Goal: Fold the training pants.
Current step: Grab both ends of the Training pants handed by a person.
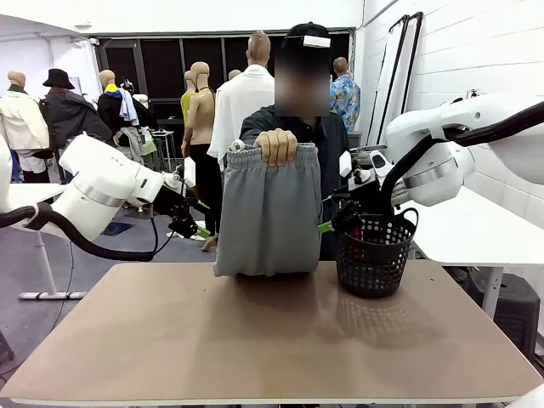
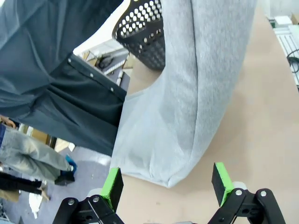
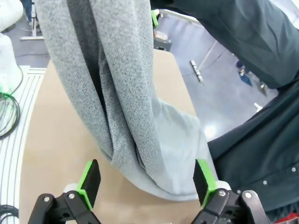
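Opening step of the fold, judged from the layout: the garment is not yet spread flat, and no fold is made.

At the left, the left gripper (image 1: 197, 223) hangs above the table's (image 1: 255, 340) far-left area, its jaws wide and empty. In its wrist view the green pads (image 2: 113, 183) stand on either side of the hanging cloth's lower corner, just short of it and not touching.

At the centre, the training pants (image 1: 268, 212) hang upright from the person's hand (image 1: 276, 146), which bunches the waistband. The lower end hangs above the table at the middle of its far edge.

To the right of the pants, the right gripper (image 1: 331, 221) is also spread wide and holds nothing. Its wrist view shows the grey folds between and just ahead of its fingers (image 3: 89, 179). The black mesh basket (image 1: 374, 255) stands close behind it, near the far-right edge.

The next move probably calls for both arms to close in from the two sides and take the lower corners together — or for the pants to be laid flat first — with the right arm kept clear of the basket.
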### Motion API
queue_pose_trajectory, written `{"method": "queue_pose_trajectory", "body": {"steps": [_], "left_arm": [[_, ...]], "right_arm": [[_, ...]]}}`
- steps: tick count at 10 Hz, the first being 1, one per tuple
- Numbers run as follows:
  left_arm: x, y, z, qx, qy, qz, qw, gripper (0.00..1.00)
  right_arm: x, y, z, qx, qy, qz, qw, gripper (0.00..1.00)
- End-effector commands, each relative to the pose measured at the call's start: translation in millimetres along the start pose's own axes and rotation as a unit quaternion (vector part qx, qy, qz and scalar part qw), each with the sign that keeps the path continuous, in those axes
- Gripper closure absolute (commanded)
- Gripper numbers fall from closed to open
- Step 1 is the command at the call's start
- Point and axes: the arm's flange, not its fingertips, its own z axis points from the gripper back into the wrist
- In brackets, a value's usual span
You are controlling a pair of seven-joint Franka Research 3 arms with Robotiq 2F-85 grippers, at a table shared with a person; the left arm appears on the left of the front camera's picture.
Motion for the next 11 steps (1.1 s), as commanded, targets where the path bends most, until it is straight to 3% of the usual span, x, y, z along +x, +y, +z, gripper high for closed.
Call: {"method": "queue_pose_trajectory", "body": {"steps": [1, 3, 8, 11], "left_arm": [[-7.4, 9.5, -7.5, -0.002, -0.047, -0.015, 0.999, 0.0], [-6.3, 9.0, -9.3, -0.006, -0.069, -0.022, 0.997, 0.0], [4.0, 0.0, -7.2, -0.089, -0.117, -0.018, 0.989, 0.0], [11.6, -4.4, -10.1, -0.083, -0.138, -0.001, 0.987, 0.0]], "right_arm": [[-0.9, -4.9, -4.9, -0.003, -0.034, 0.014, 0.999, 0.0], [1.3, -2.0, -4.6, -0.006, -0.055, 0.021, 0.998, 0.0], [5.8, 3.0, 0.3, 0.024, -0.085, 0.019, 0.996, 0.0], [7.2, 5.7, 1.0, 0.029, -0.1, 0.018, 0.994, 0.0]]}}
